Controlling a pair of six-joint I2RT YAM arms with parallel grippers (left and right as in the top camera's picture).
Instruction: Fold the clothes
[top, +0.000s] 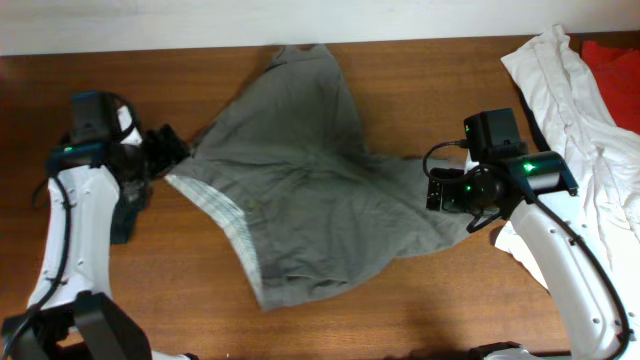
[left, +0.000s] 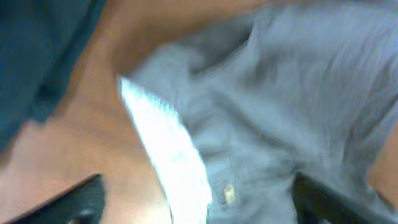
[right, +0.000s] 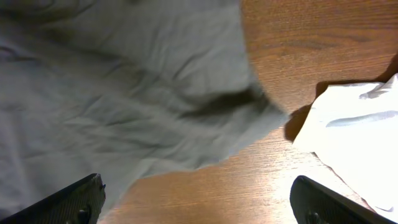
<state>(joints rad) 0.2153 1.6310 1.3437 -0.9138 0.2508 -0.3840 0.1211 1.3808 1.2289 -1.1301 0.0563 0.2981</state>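
Wooden table (top: 420, 75): wrinkled grey-olive shorts (top: 300, 190) spread; left gripper (top: 170, 147), right gripper (top: 434, 190) both wide.

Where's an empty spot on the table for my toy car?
The table is bare along its near edge below the grey shorts, and at the far side between the shorts and the white garment. The middle and right end, with the red cloth, are crowded.
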